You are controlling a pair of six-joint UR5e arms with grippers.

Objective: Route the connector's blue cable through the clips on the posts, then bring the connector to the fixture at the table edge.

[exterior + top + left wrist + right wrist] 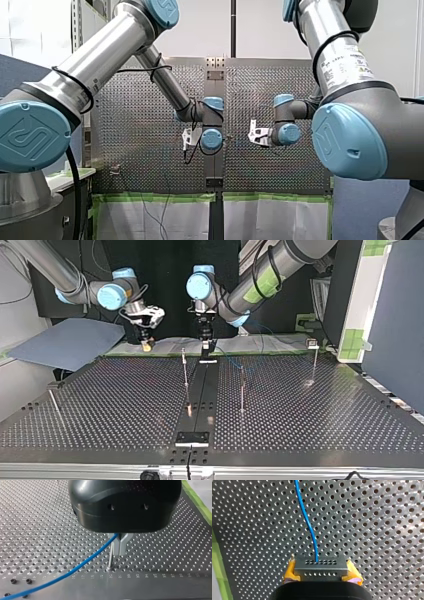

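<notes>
Right wrist view: my right gripper (321,573) is clamped on the connector (322,566), a small grey metal block with rows of tiny holes. Its yellow pads (290,571) press on the block's two ends. The blue cable (308,522) leaves the middle of the connector's forward face and runs ahead of the fingers in a gentle curve above the perforated table (382,530). A strip of green tape (218,575) marks the table's edge off to one side of the gripper. In the left wrist view, my left gripper (119,551) has its two metal fingers drawn together on the same cable, which enters high between them and trails away low over the table. A thin metal post (110,558) stands in the table just beside the fingertips. Whether the fingers touch it cannot be told. In the top view, my right gripper hangs at the table's far edge, left of the dark centre strip (200,390), with the connector held clear of the surface. My left gripper hangs nearby over the far end of that strip, and the two grippers are apart. Two slim rods (242,387) stand on either side of the strip, nearer the camera, the left one close to my left gripper.
</notes>
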